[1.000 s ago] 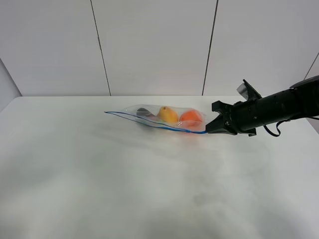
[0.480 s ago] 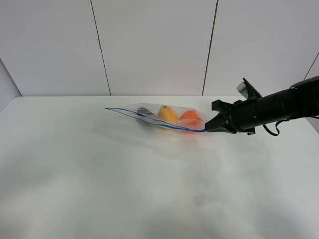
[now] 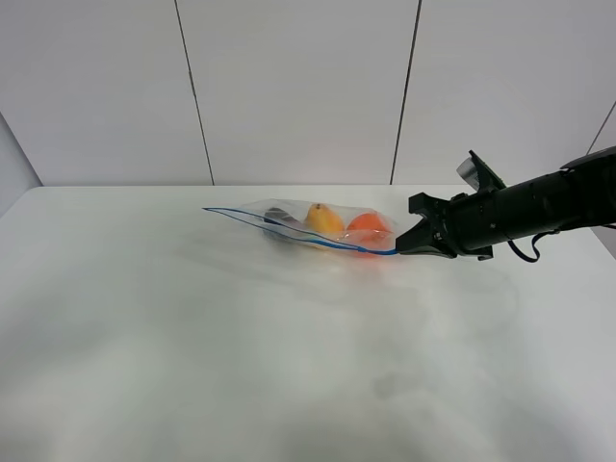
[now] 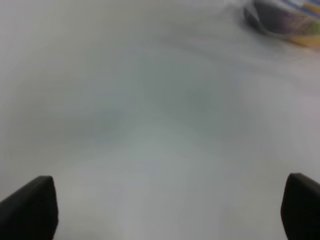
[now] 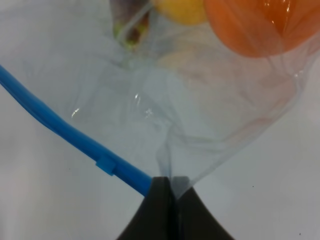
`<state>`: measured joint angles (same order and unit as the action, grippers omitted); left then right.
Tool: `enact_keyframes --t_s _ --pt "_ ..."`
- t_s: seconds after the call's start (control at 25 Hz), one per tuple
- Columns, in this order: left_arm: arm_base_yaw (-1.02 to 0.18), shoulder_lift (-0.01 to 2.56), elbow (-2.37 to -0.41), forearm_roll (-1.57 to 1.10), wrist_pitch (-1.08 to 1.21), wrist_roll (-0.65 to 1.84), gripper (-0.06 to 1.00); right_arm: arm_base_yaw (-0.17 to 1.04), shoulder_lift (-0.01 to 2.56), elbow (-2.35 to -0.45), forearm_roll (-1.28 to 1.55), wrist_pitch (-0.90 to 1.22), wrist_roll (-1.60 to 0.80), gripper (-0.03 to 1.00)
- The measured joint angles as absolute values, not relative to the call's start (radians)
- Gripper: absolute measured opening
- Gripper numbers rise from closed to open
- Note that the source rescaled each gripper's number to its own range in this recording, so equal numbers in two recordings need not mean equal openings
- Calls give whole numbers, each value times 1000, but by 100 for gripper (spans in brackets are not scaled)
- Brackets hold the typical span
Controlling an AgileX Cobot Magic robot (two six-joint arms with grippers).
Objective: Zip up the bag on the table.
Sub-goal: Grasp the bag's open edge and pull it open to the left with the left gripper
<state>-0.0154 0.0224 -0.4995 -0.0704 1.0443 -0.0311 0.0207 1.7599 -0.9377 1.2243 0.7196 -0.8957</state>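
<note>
- Clear plastic is all your right gripper has: its jaws are pressed together on a corner of the bag, right where the blue zip strip ends.
- The bag lies near the far edge of the table, about midway from left to right, with the pinched corner pointing towards the right edge.
- Your left gripper is spread wide above bare table and touches nothing. The bag shows only at the rim of its view.
- The pinch sits on thin, slick film, so a hard pull along the strip could slip the corner out of the jaws.
- Nothing pins the strip's other end, so dragging along it would likely slide the whole bag instead of sealing it.
- The round fruit inside may roll and bulge the mouth, springing the strip apart.
- A small blue tab sits just beside the right jaws. You cannot tell from here how much of the strip is sealed.
- Count: one bag, one zip strip, one eggplant, one yellow fruit, one orange, two grippers, one table.
</note>
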Motion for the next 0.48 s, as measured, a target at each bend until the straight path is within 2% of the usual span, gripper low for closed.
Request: enact_keyframes --t_s 0.48 --pt "-15 130 -526 -77 927 6 100 21 1760 -938 1225 717 -910 0"
